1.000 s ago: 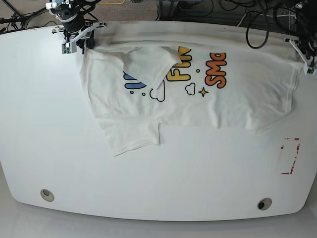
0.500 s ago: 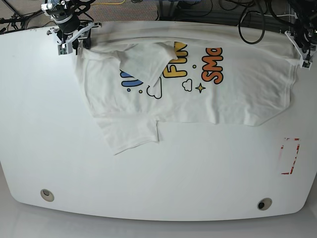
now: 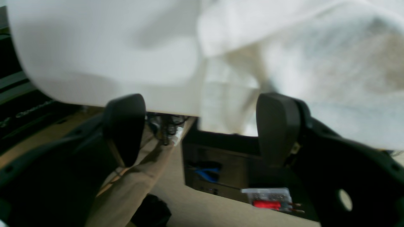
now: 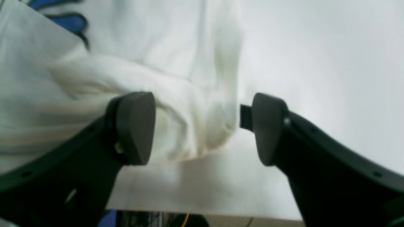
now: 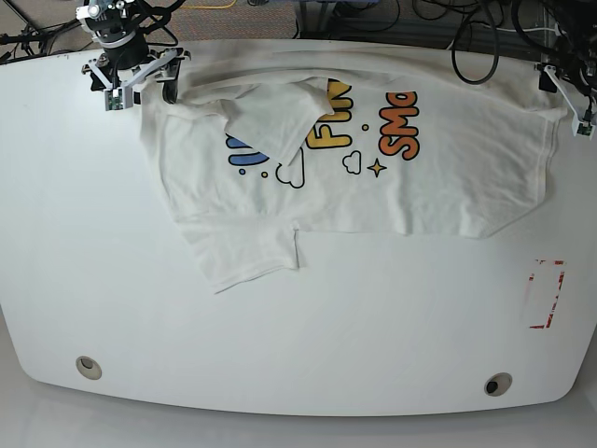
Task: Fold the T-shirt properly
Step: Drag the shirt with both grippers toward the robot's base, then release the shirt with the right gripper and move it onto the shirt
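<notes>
Both end effectors, left (image 3: 202, 126) and right (image 4: 202, 126), are spread; the T-shirt (image 5: 373, 177) could be dragged off the tabletop (image 5: 298, 327) edge beside them

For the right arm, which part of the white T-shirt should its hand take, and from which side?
The bunched corner of the large white cotton T-shirt, at the far table edge. In the right wrist view that thick roll of fabric lies between the open pads of the right hand, so closing there, coming from beyond the white table, probably catches enough cloth.
</notes>
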Tool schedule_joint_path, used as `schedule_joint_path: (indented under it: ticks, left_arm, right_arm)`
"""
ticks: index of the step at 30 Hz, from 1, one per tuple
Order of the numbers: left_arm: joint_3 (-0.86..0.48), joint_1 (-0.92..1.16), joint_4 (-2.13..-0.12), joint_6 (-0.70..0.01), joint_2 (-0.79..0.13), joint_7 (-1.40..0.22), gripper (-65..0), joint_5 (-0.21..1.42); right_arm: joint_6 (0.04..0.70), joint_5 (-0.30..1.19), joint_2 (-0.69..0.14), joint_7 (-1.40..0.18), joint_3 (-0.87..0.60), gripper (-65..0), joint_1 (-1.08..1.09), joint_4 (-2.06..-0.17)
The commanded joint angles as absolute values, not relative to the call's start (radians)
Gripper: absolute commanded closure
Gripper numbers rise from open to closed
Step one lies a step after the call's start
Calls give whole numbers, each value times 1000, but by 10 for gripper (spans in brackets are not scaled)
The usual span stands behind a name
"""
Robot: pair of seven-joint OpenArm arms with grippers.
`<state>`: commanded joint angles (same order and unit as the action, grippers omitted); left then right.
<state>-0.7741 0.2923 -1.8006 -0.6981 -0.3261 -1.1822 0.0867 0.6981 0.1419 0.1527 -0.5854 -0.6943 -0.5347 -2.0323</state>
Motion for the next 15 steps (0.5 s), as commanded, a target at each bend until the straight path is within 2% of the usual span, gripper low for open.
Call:
schedule_joint_path:
  ticks: [4,9,15]
  left_arm:
    - [-774,252,-1834,-698,-337,-1202,-504,87]
    - [-774,206,-1860,-698,-371,-1201,-504,87]
    - [-773,153,-1860,-698,-386,-1199,-504,81]
  right_arm:
    - [698,168,157,-585,-679,-460,-513,-2032]
    - [698,194,157,-585,-584,-460,-515,-2032]
    - [698,151,156,-585,-460,-460,-512,-2029]
